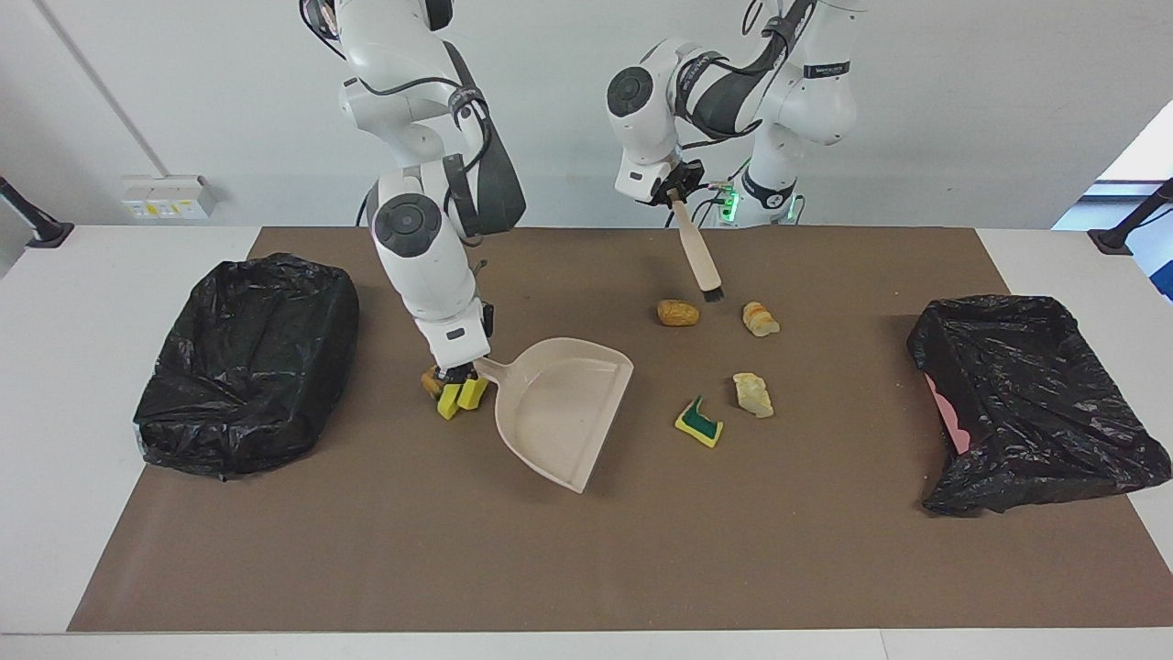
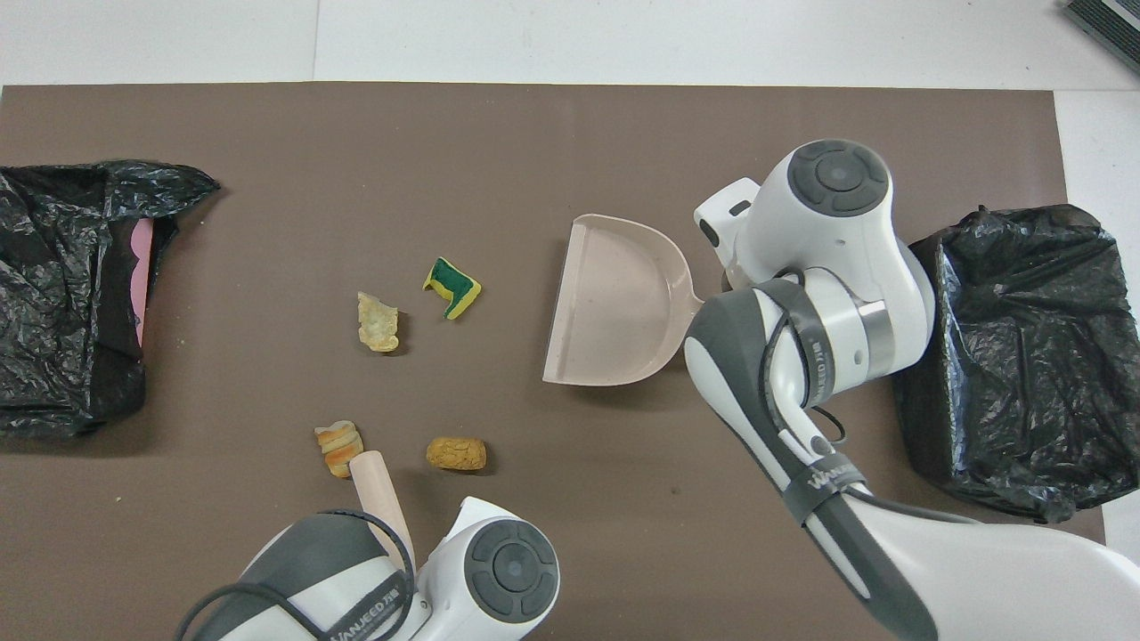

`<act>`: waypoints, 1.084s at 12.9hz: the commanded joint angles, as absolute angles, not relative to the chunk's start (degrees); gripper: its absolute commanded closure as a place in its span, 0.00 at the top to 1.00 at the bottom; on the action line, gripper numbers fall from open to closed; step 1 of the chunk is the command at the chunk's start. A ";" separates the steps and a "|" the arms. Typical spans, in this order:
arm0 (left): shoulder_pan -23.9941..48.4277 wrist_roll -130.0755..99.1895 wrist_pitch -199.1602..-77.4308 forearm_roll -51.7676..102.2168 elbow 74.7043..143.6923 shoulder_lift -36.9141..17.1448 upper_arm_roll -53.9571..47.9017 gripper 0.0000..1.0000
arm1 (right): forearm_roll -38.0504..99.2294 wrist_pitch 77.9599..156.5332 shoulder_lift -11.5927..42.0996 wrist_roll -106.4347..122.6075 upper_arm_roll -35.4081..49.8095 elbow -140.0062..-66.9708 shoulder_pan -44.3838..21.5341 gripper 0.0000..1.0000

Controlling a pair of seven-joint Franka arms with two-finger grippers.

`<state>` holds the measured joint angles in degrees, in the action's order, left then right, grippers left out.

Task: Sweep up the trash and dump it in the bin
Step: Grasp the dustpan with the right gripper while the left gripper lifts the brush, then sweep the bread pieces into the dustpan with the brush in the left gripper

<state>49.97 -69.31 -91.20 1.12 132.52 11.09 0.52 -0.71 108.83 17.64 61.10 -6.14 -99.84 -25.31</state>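
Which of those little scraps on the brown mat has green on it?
The yellow-and-green sponge piece lying beside the beige dustpan's open mouth. The other scraps are plain yellow, tan, orange or cream.

White wall (image 1: 962,110), socket strip (image 1: 165,197), white table (image 1: 55,302), brown mat (image 1: 825,550).

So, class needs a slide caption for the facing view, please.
Right pincer holds dustpan by sponge wedges; left pincer holds brush.

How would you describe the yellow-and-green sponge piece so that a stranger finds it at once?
Start at the beige plastic dustpan in the middle of the brown mat. Beside its open mouth, toward the left arm's end, lies the yellow-and-green sponge piece. The cream bread-like lump next to it has no green; only this scrap does.
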 commanded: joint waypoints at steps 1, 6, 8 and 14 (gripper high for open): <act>44.66 -70.14 -91.05 0.53 138.32 15.72 -0.09 0.00 | -2.90 113.54 14.51 62.67 -5.89 -106.59 -27.33 0.00; 35.95 -69.52 -98.16 0.62 143.00 16.79 0.09 0.00 | -5.45 118.39 11.95 58.29 -5.89 -113.90 -31.54 0.00; 32.53 -66.99 -100.62 1.22 142.82 15.56 -0.09 0.00 | -5.45 119.44 12.04 56.52 -5.89 -114.43 -32.52 0.00; 33.04 -50.86 -112.47 3.07 140.71 9.67 -0.09 0.00 | -5.45 120.50 12.04 56.51 -5.89 -115.40 -32.43 0.00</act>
